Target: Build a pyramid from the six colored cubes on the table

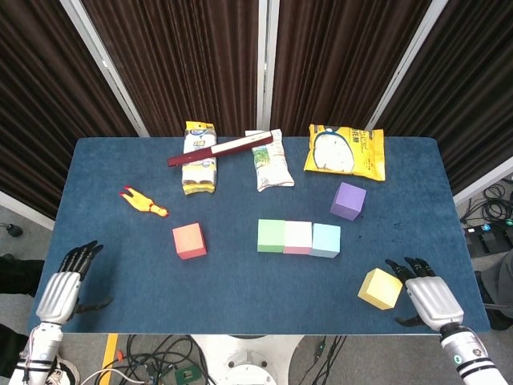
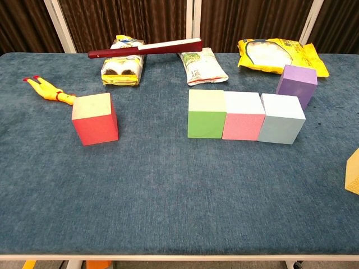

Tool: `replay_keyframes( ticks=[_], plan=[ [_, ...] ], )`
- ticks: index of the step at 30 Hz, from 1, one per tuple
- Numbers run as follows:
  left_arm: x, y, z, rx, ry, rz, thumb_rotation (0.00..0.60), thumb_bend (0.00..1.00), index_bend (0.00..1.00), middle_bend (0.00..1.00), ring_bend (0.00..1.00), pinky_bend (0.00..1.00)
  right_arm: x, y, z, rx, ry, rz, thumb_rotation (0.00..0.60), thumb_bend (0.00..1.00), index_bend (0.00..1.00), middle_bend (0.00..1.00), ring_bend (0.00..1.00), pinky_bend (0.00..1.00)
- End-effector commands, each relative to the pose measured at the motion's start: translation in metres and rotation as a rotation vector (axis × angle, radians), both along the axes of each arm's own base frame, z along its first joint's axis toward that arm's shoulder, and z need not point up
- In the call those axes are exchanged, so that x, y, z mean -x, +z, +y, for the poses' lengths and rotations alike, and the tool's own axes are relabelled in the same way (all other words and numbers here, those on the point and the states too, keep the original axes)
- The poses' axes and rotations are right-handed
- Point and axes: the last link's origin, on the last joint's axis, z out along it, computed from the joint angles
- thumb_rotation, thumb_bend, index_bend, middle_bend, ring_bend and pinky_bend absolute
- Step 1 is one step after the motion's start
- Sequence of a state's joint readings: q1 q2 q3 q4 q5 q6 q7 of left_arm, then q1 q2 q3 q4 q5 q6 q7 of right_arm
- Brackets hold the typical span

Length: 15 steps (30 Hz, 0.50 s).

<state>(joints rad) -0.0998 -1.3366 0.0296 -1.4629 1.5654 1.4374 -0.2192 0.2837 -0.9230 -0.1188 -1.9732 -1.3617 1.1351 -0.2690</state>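
Observation:
A green cube (image 1: 271,235), a pink cube (image 1: 297,237) and a light blue cube (image 1: 325,240) stand in a touching row mid-table. A red cube (image 1: 189,241) sits alone to their left. Behind the row's right end stands a purple cube (image 1: 348,200). The yellow cube (image 1: 380,288) lies near the front right edge, cut off at the chest view's border (image 2: 353,174). My right hand (image 1: 433,300) hovers just right of it, fingers spread, holding nothing. Off the front left corner my left hand (image 1: 61,290) hovers with its fingers apart and empty.
Along the back lie a snack pack (image 1: 199,167) with a dark red stick (image 1: 220,150) across it, a white-green packet (image 1: 269,169) and a yellow bag (image 1: 346,151). A rubber chicken toy (image 1: 143,201) lies at the left.

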Motion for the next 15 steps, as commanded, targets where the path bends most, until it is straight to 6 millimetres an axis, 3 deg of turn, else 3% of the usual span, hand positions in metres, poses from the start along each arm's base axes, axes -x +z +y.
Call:
replay_keyframes(
  ticks=[1,5,15],
  plan=[
    [0.002,0.000,-0.001,-0.002,0.000,-0.004,0.600,0.00,0.09,0.03,0.00,0.04,0.004,-0.020,0.004,0.057,-0.061,-0.037,0.600,0.00,0.00,0.20,0.00,0.00],
    [0.006,0.000,-0.003,-0.001,0.009,-0.005,0.600,0.00,0.09,0.03,0.00,0.04,0.003,-0.032,-0.001,0.106,-0.069,-0.043,0.600,0.00,0.00,0.20,0.00,0.00],
    [0.009,-0.001,-0.003,0.004,0.011,-0.013,0.600,0.00,0.09,0.03,0.00,0.04,0.008,-0.043,-0.003,0.161,-0.091,-0.005,0.600,0.00,0.00,0.33,0.00,0.00]
  ],
)
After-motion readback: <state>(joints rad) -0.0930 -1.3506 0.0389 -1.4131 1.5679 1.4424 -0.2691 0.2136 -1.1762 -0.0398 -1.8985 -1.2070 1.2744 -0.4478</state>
